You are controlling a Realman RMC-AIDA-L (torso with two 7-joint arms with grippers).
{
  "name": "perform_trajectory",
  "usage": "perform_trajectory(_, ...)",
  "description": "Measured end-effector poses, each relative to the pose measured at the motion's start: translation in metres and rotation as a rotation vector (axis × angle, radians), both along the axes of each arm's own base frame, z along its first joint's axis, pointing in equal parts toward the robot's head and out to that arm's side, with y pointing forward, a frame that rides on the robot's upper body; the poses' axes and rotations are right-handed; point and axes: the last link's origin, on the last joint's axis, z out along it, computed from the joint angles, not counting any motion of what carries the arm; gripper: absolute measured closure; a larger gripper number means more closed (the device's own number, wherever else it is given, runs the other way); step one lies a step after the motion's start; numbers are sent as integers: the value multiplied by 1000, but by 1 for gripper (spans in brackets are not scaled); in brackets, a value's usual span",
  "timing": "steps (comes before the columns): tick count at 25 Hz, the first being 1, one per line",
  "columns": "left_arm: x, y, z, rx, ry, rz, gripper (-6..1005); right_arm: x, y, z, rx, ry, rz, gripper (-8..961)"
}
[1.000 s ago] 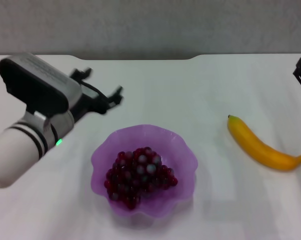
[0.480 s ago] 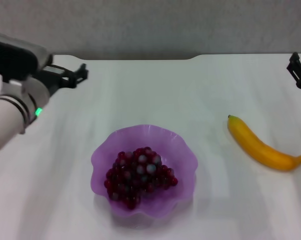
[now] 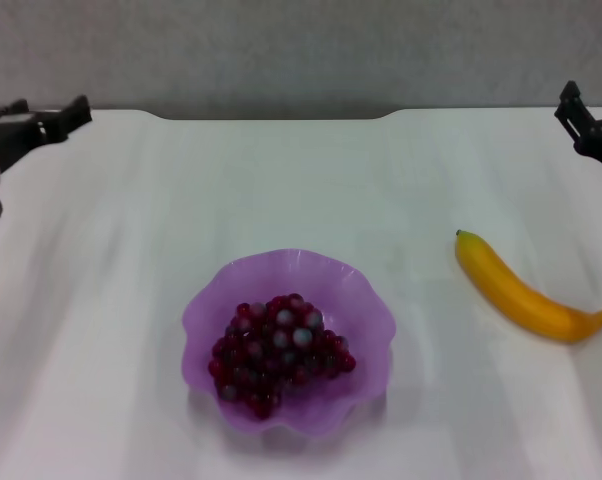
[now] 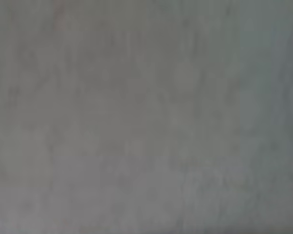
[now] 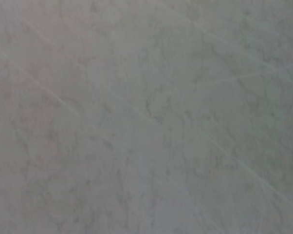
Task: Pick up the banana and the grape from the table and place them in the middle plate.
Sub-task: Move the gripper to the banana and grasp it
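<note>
Left gripper (image 3: 36, 122): ten o'clock edge, open.
Right gripper (image 3: 586, 125): two o'clock edge, likewise open.
Middle plate (image 3: 366, 300): holds the grape (image 3: 278, 350).
Banana (image 3: 526, 293): three o'clock, on the table (image 3: 301, 190).
Wrist views: only blank grey.

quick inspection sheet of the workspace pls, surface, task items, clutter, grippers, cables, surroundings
surface: white table, flat, nothing spilled on it
job's things: grape bunch lies inside the middle plate; banana lies on the table on the robot's right of the plate, apart from it, not yet placed
clutter: nothing seen
grippers: left gripper at the far left edge, holding nothing; right gripper at the far right edge, beyond the banana
cables: nothing seen
surroundings: grey wall behind the table; both wrist views show only a plain grey surface
</note>
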Motion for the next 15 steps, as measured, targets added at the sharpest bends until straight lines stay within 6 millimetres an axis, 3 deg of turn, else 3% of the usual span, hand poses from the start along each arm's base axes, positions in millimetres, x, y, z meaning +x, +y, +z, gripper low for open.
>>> perform_trajectory(8,-5,-8,2,83,162,-135,107,-1,1,0,-2,1,3,69)
perform_trajectory(15,10,-18,-12,62,235,-289,107,2,0,0,-4,-6,-5,69)
